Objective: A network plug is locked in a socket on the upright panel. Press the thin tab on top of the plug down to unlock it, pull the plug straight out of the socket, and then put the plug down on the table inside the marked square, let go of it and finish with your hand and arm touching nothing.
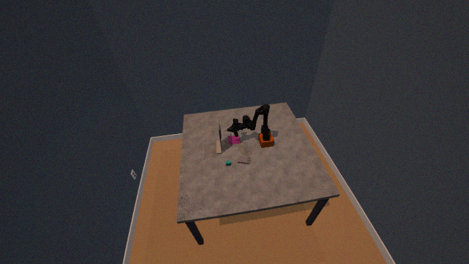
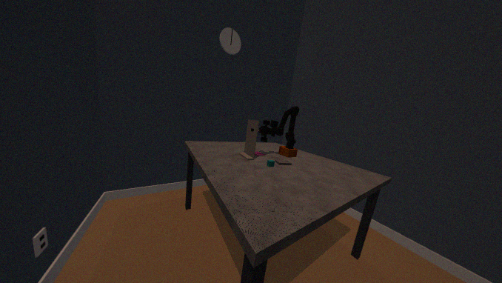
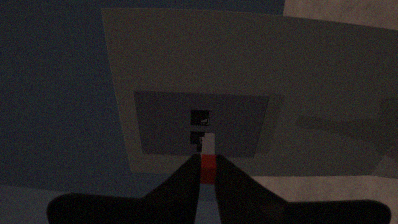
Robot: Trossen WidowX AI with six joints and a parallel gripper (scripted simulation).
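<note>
My gripper [image 1: 227, 130] [image 3: 207, 161] is shut on the plug [image 3: 208, 144], which shows a pale front end and a red part between the fingertips. The plug points at the upright panel [image 1: 219, 131] [image 2: 251, 141] [image 3: 200, 55]. In the wrist view its front end overlaps the lower of two dark openings in the grey socket plate [image 3: 162, 122]; the top view shows a small gap between fingers and panel, and the plug looks out of the socket. The tab cannot be made out. The magenta marked square [image 1: 236, 142] [image 2: 258, 153] lies on the table below my hand.
A teal cube [image 1: 228, 163] [image 2: 271, 163] and a flat grey block [image 1: 244, 160] [image 2: 284, 162] lie on the table toward its front. The panel's foot [image 1: 218, 148] [image 2: 246, 156] sticks out along the table. The arm stands on an orange base [image 1: 266, 142] [image 2: 288, 152].
</note>
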